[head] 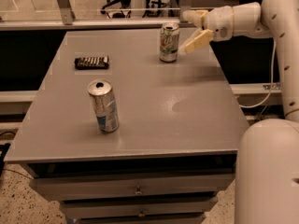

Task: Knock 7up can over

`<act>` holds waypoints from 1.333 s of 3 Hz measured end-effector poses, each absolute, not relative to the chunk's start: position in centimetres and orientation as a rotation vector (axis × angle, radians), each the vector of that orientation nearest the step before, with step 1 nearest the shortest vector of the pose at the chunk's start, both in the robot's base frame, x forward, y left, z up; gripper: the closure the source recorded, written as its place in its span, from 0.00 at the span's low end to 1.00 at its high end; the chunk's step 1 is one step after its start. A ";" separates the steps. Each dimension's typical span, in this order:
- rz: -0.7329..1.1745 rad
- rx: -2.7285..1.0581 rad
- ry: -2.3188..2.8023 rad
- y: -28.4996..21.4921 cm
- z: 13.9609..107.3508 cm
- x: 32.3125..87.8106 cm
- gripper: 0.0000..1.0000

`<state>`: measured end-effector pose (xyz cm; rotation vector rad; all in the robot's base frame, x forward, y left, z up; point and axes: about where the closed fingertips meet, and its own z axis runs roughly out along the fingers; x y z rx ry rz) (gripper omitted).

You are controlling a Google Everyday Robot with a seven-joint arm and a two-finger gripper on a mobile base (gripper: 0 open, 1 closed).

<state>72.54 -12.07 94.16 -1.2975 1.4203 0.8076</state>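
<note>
The 7up can [168, 42], white and green with a silver top, stands upright near the far edge of the grey table [187, 101]. My gripper [189, 29] is open just to the right of the can, at about the height of its upper half. One finger [190, 16] reaches toward the can's top from behind, and the other finger [196, 41] points down-left beside it. The fingers are apart from the can by a small gap.
A slimmer silver can with a blue label [103, 106] stands upright at the front left of the table. A dark flat packet [92, 62] lies at the left back. My white arm [275, 41] comes in from the right, with the base [268, 171] at the front right corner.
</note>
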 end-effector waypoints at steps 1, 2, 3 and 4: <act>0.798 -1.335 1.422 -10.4 93.6 73.1 0.00; 0.796 -1.374 1.434 -9.2 92.7 73.2 0.00; 0.821 -1.441 1.439 -8.1 91.7 72.0 0.00; 0.859 -1.484 1.417 -7.7 91.9 70.2 0.00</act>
